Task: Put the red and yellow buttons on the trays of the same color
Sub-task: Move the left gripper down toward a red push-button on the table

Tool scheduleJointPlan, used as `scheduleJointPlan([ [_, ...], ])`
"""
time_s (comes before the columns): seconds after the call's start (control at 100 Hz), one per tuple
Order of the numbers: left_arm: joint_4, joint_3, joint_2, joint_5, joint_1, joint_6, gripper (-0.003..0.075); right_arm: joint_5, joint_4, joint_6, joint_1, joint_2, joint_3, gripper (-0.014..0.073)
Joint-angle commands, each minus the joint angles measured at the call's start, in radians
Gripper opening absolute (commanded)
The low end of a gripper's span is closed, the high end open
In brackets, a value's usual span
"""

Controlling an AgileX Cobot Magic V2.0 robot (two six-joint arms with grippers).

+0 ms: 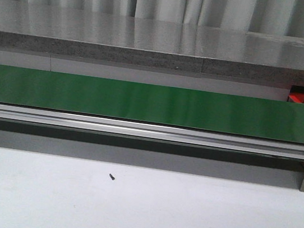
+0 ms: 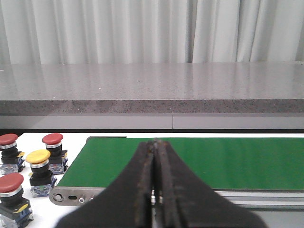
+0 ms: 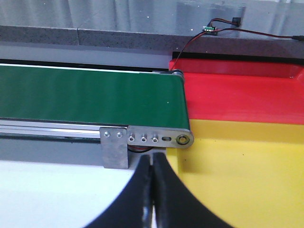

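Now, nothing picked yet. Left gripper (image 2: 155,190) and right gripper (image 3: 153,194) clenched, empty. Buttons (image 2: 38,157) grouped beside belt (image 2: 190,161) end; red tray (image 3: 242,97), yellow tray (image 3: 247,171) beyond opposite end. Left opening judged needed first.

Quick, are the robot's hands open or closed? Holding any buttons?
Left hand: closed, holding nothing.
Right hand: closed, holding nothing.
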Motion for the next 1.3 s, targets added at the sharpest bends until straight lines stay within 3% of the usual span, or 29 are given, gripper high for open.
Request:
scheduleJointPlan([
  [0.0, -0.005, 0.041, -0.034, -0.09, 0.002, -0.011, -0.002, -0.075, -0.012, -0.003, 0.002, -0.017, -0.018, -0.0068],
  [0.4, -0.019, 0.004, -0.034, -0.125, 0.002, -0.011, -0.002, -0.075, -0.012, -0.003, 0.002, -0.017, -0.018, -0.0068],
  [0.68, -0.027, -0.297, 0.1, 0.173, 0.002, -0.011, -0.002, -0.075, -0.012, -0.003, 0.002, -0.017, -0.018, -0.0068],
  [1.01, -0.025, -0.706, 0.435, 0.658, 0.002, -0.011, -0.002, -0.075, -0.012, -0.003, 0.002, -0.017, -0.018, -0.0068],
  [1.29, -0.032, -0.742, 0.578, 0.668, 0.002, -0.011, -0.002, -0.075, -0.012, -0.003, 0.002, -0.017, -0.018, -0.0068],
])
